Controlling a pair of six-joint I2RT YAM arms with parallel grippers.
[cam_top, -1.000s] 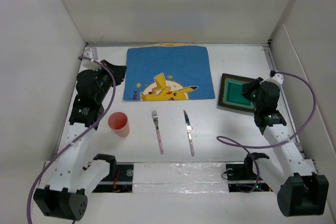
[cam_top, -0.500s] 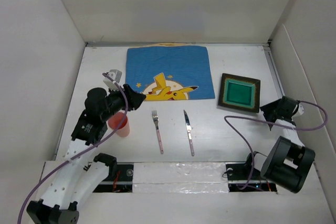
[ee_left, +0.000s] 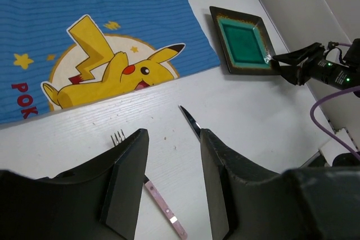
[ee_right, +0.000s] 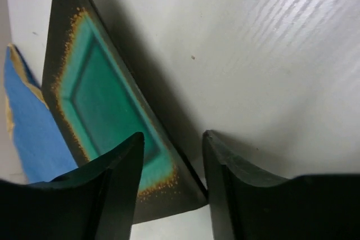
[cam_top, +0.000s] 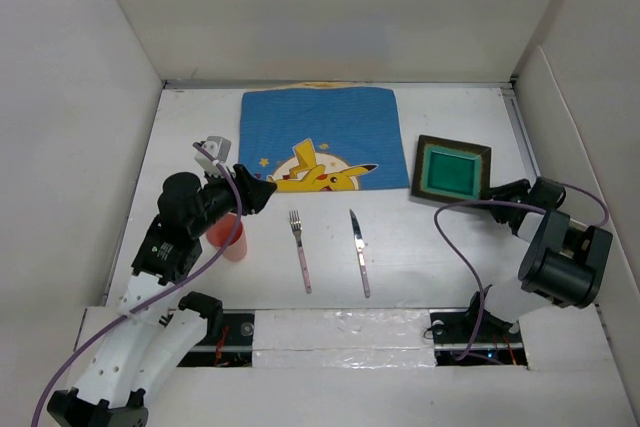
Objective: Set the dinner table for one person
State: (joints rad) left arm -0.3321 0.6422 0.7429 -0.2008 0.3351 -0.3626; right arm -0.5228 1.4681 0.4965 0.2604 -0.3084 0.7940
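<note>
On the white dinner table [cam_top: 440, 247] lie a blue cartoon placemat [cam_top: 320, 132], a fork [cam_top: 300, 247] and a knife [cam_top: 358, 247]. A pink cup [cam_top: 232, 242] is partly hidden under my left arm. My left gripper [cam_top: 268, 193] hovers open and empty, and in its wrist view [ee_left: 171, 133] it is above the fork [ee_left: 160, 200] and the knife [ee_left: 190, 121]. A square green plate [cam_top: 453, 171] sits right of the placemat. My right gripper [cam_top: 492, 193] is low at its near right corner. Its jaws [ee_right: 172, 136] are open, one on each side of the plate's rim [ee_right: 112, 94].
White walls enclose the table on the left, far and right sides. The right arm's purple cable [cam_top: 450, 232] loops over the table near the plate. A metal rail [cam_top: 330, 327] runs along the near edge between the arm bases.
The left arm swung from the far left to above the cup, its gripper opening. The right arm pulled off the plate, then came back low at its corner. The plate shifted slightly.
</note>
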